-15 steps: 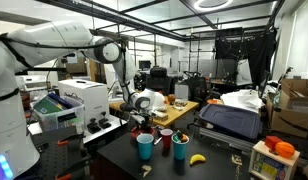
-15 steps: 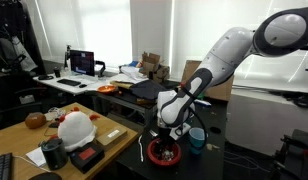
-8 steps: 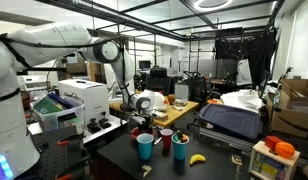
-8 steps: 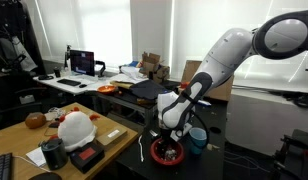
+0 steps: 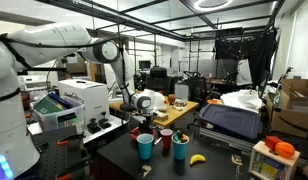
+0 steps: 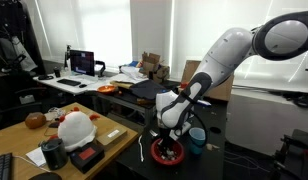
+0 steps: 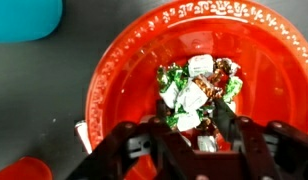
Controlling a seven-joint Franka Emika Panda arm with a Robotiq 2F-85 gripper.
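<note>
- In an exterior view, the gripper (image 5: 143,120) hangs low on the dark table (image 5: 114,160), right over the red plate (image 5: 145,128), which is mostly hidden beneath it.
- A teal cup (image 5: 145,146) and a red cup (image 5: 166,139) stand just beside the plate, and a banana (image 5: 197,158) lies beyond them.
- In an exterior view, the gripper (image 6: 170,141) points straight down into the red plate (image 6: 155,153), with a blue cup (image 6: 197,139) near the plate's rim.
- In the wrist view, the gripper (image 7: 196,108) has its jaws partway apart, astride the wrapped candies (image 7: 199,78) heaped in the middle of the red plate (image 7: 114,70).
- Several candies lie between the fingers (image 7: 227,108); whether they are pinched cannot be told.
- The teal cup (image 7: 24,18) stands off the plate's rim.
</note>
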